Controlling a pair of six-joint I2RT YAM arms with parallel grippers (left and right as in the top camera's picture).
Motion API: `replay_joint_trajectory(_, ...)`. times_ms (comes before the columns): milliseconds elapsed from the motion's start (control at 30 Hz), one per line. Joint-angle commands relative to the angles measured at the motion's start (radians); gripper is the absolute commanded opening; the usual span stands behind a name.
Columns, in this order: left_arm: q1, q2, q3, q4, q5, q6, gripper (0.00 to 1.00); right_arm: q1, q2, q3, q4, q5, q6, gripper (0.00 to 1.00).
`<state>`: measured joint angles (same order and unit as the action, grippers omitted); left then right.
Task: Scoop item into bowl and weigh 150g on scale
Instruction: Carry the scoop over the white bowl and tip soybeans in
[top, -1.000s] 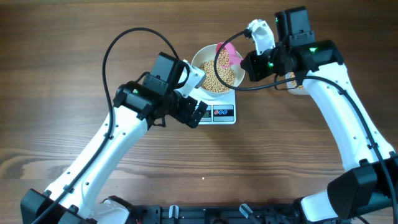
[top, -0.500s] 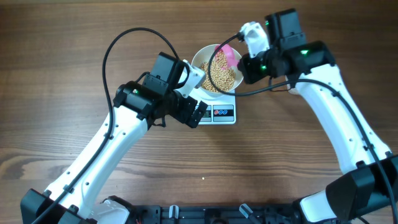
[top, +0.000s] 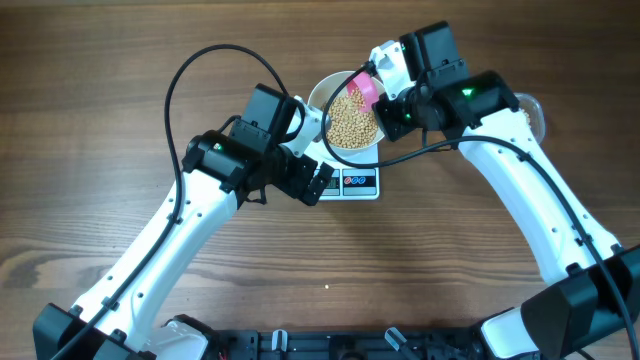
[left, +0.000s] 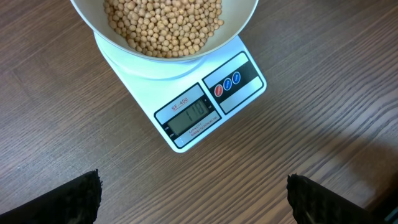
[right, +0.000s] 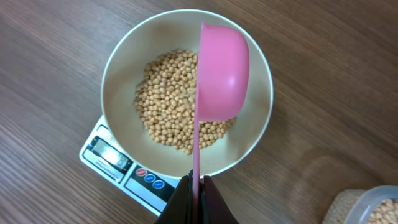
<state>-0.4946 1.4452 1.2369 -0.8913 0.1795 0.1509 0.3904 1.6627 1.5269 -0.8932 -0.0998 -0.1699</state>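
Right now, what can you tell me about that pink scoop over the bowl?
The pink scoop is smooth plastic: a round cup on a long thin handle. The right gripper pinches the handle's end. The cup is tipped, its rounded back facing the wrist camera, above the beans in the white bowl. Contact with them is unclear.
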Motion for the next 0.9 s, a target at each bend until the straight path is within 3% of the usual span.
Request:
replay_joint_trajectory(0,0.006,-0.022,0.014,0.0,-0.006,-0.01,1.0,0.005,-0.013,0.016,0.003,0.033,-0.019,0.04)
replay_joint_trajectory(867,0.006,-0.022,0.014,0.0,-0.006,-0.01,1.0,0.027,-0.013,0.04,0.001,0.072,-0.084,0.04)
